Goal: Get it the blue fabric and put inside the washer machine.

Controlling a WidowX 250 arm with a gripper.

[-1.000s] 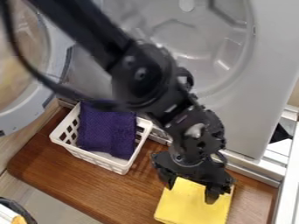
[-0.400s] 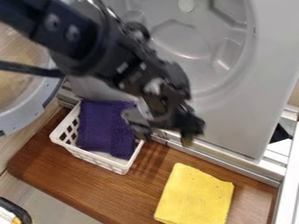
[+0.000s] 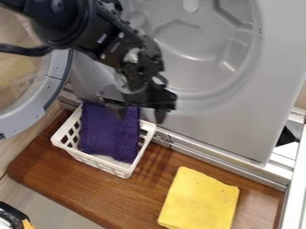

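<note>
Brown wood board [image 3: 90, 188] runs along the foot of the pale grey washer machine [image 3: 233, 120], whose round door [image 3: 55, 87] stands open at the view's left, with the grey drum [image 3: 185, 40] facing out. On the board, at the left, sits a white plastic lattice basket [image 3: 121, 170], and the blue fabric [image 3: 108, 134], a textured cloth of a deep purplish blue, lies inside it, its upper end up by the basket's back rim. Well apart, toward the lower right, a yellow cloth [image 3: 200, 199] lies flat on the same board.

The black gripper [image 3: 140, 114] hangs over the back right part of the basket, its two fingers spread wide, one in front of the fabric's upper end and the other out toward the washer's front. It seems to hold nothing; whether a finger touches the fabric I cannot tell.

So the job looks to be at its start. The open door is the one part already in order. Left to do, as I judge it: bring the fingers down around the fabric, close on it, lift it clear of the basket's rim, carry it to the drum opening and let it go inside.
</note>
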